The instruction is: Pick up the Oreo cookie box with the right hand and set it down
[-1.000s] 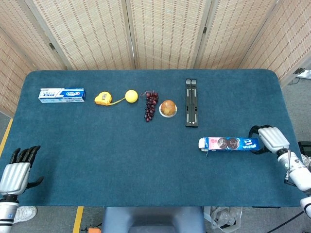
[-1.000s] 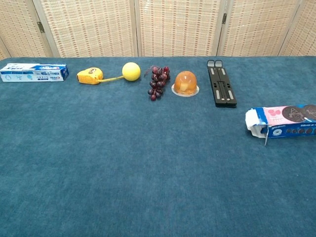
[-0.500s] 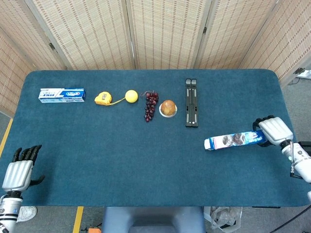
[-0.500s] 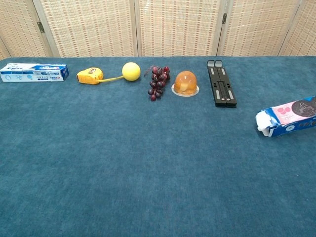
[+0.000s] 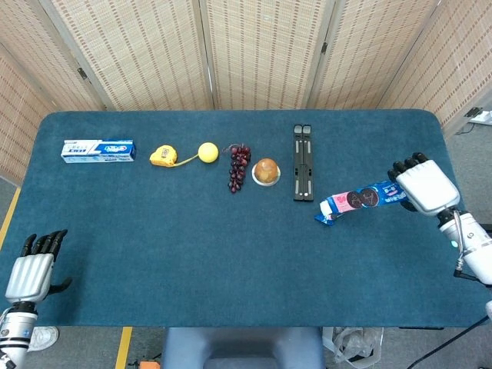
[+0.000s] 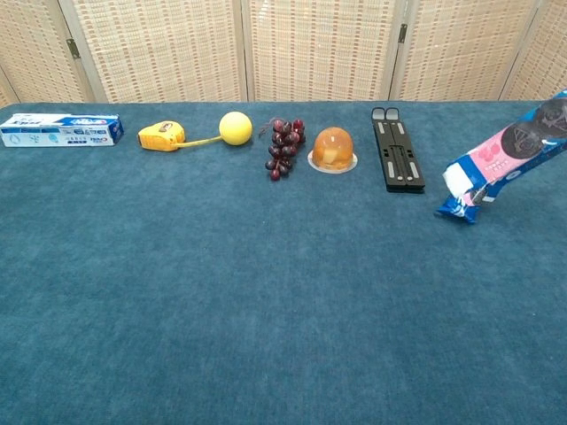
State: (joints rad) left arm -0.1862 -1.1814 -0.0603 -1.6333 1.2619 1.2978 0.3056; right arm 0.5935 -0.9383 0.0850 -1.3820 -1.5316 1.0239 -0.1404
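Note:
The blue Oreo cookie box (image 5: 358,200) is tilted, its right end gripped by my right hand (image 5: 421,187) near the table's right side. Its torn left end hangs lowest, close above the cloth. In the chest view the Oreo cookie box (image 6: 501,155) slants up to the right edge of the frame, and the hand holding it is out of that frame. My left hand (image 5: 31,269) hovers over the table's front left corner, fingers apart and holding nothing.
Along the back of the blue table (image 5: 192,254) lie a toothpaste box (image 5: 98,150), a yellow tape measure (image 5: 162,156), a yellow ball (image 5: 207,151), dark grapes (image 5: 238,166), a jelly cup (image 5: 266,171) and a black folding stand (image 5: 303,172), just left of the lifted box.
My right hand has raised the Oreo box off the cloth and carried it up and back; the box went from lying flat to tilted, its left end drooping. The left hand barely moved.

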